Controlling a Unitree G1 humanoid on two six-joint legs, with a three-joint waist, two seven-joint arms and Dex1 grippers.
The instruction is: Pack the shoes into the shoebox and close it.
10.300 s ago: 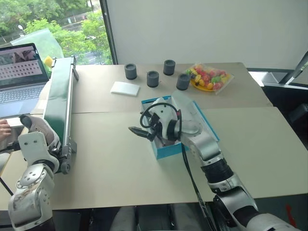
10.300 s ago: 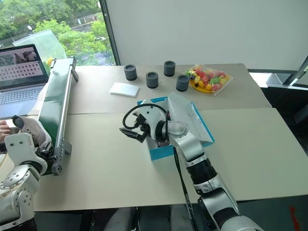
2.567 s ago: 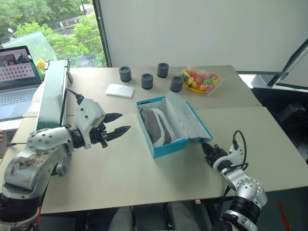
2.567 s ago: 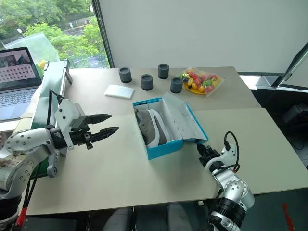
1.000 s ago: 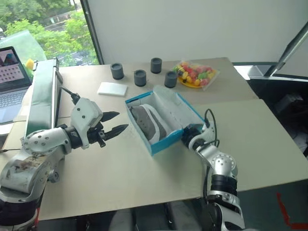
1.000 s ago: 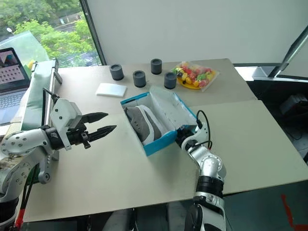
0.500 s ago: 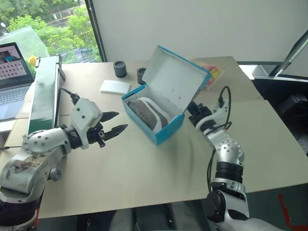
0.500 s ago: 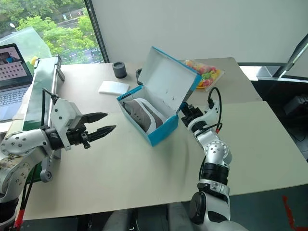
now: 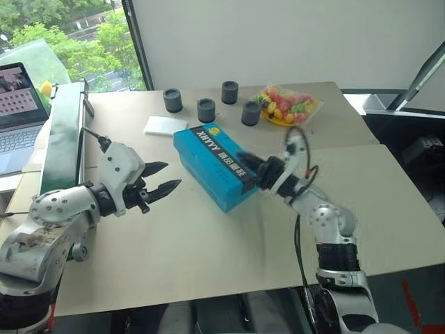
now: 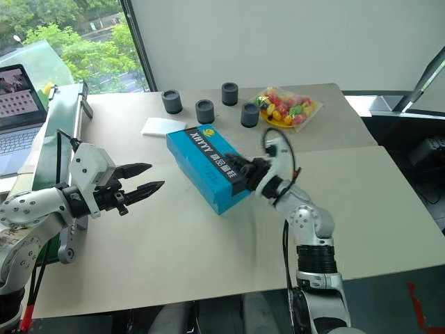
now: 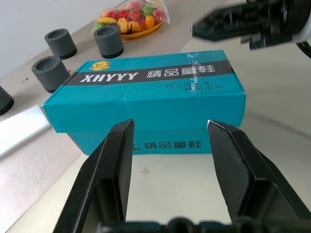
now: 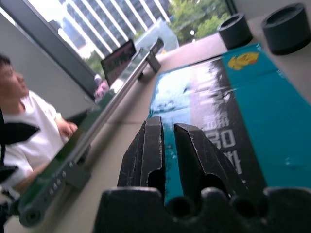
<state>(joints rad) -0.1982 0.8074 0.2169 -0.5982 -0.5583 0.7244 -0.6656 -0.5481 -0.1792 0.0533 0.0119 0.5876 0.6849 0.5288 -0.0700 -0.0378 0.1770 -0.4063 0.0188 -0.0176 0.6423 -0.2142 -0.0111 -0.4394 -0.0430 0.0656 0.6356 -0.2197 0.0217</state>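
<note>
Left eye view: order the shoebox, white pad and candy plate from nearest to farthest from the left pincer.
1. Shoebox: closed, just ahead of the left pincer.
2. White pad: beyond the box's far-left end.
3. Candy plate: far right side of the table, past the box.

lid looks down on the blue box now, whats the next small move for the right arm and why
Probably a light downward press along the lid, then lift away. The shoebox lies shut on the table, and the right gripper, fingers together, sits over its lid edge. The left gripper hangs open beside the box, apart from it. Whether the lid is fully seated cannot be told.
</note>
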